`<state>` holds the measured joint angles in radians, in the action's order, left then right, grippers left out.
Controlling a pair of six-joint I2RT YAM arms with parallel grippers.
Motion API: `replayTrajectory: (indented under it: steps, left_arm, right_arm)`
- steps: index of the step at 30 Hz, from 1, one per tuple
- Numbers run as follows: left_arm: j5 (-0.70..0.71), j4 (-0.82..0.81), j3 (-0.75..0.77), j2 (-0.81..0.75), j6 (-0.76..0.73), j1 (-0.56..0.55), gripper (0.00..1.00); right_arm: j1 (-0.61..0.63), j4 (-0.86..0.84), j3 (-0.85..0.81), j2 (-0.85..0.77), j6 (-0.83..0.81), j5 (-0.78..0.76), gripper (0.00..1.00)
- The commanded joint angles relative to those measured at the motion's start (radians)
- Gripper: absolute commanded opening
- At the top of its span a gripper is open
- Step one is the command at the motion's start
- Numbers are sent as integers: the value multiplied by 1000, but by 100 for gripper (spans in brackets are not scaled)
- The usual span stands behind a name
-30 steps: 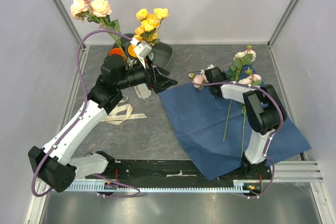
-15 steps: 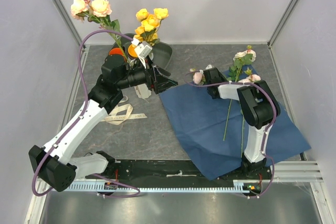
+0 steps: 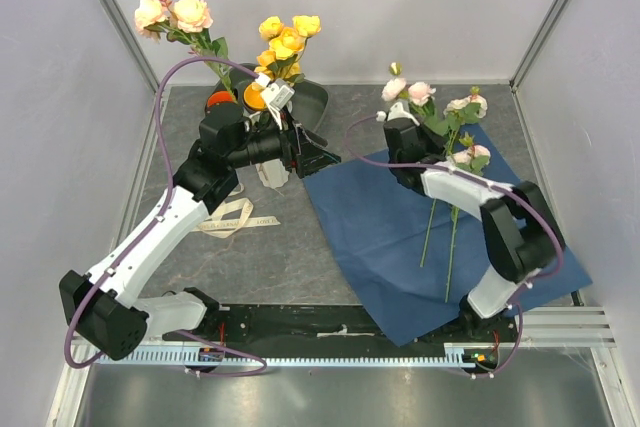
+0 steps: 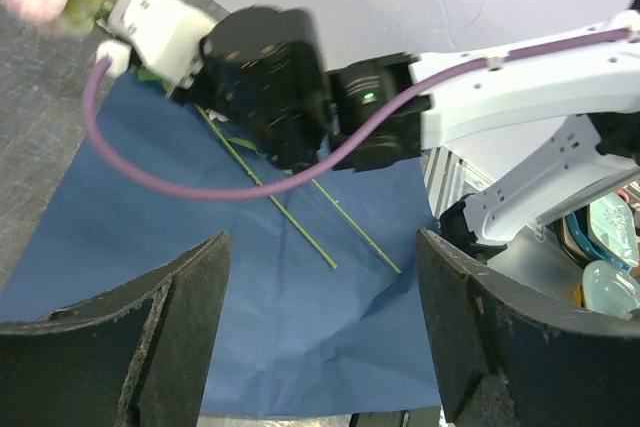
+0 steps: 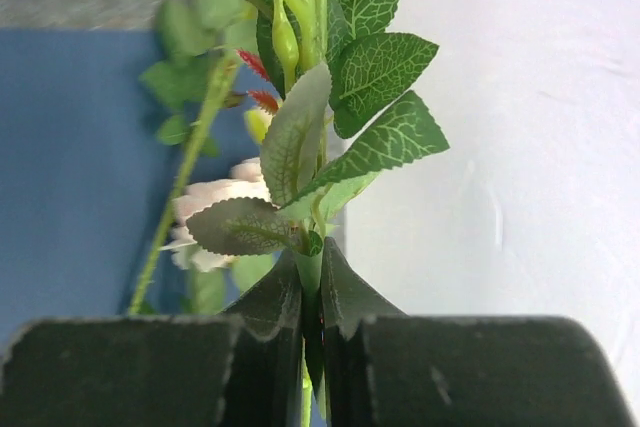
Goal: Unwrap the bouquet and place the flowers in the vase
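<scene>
My right gripper point(image 3: 398, 125) is shut on the green stem point(image 5: 318, 282) of a pale pink flower point(image 3: 420, 92), holding it upright above the back of the blue paper point(image 3: 380, 237). Leaves fan out just above the closed jaws. Two more flowers point(image 3: 470, 105) lie on the paper, their long stems point(image 3: 430, 232) pointing toward me. Left of the paper, my left gripper point(image 3: 325, 157) hangs open and empty, facing the paper point(image 4: 250, 307). Below its wrist shows part of the white vase point(image 3: 272, 175); pink point(image 3: 172, 15) and yellow flowers point(image 3: 285, 32) rise above it.
A cream ribbon point(image 3: 235, 217) lies loose on the table, left of the paper. A dark grey tray point(image 3: 312, 102) and orange bowls point(image 3: 222, 99) sit behind the left arm. White walls enclose the table on three sides. The right arm point(image 4: 270, 77) crosses the upper part of the left wrist view.
My right gripper has shut on a pink flower's stem and lifted it off the paper, swinging up and toward the back. The left arm has barely moved.
</scene>
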<state>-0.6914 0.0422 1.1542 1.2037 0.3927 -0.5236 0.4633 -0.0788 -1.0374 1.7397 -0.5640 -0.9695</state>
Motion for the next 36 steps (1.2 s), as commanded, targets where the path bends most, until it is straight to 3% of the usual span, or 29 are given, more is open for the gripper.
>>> replayTrajectory:
  steps: [1,5,7,9,12,18,22,29,36]
  left_arm:
    - [-37,-63,1,2,34,-3,80]
    - [-57,-82,-2,8,51,-3,80]
    - [-85,-91,-2,17,61,-3,80]
    - [-118,-110,-2,26,77,-3,80]
    - [-175,-143,1,49,100,-3,78]
    - [-230,-171,2,86,121,-45,70]
    - [-232,-134,16,103,89,-98,71]
    - [-178,-74,32,106,40,-148,74]
    - [-115,28,68,115,-18,-150,50]
  right_arm:
    - [0,13,-20,-178,-14,-126,9]
    - [1,40,-61,-319,-4,-106,8]
    - [1,179,-105,-371,128,-37,8]
    - [3,322,-168,-446,301,163,4]
    - [2,373,-168,-561,458,515,0]
    - [5,147,-30,-742,818,1088,0]
    - [26,-70,49,-784,1005,1273,0]
    - [135,-185,122,-807,1066,1293,0]
    - [261,-171,126,-818,1001,1203,0]
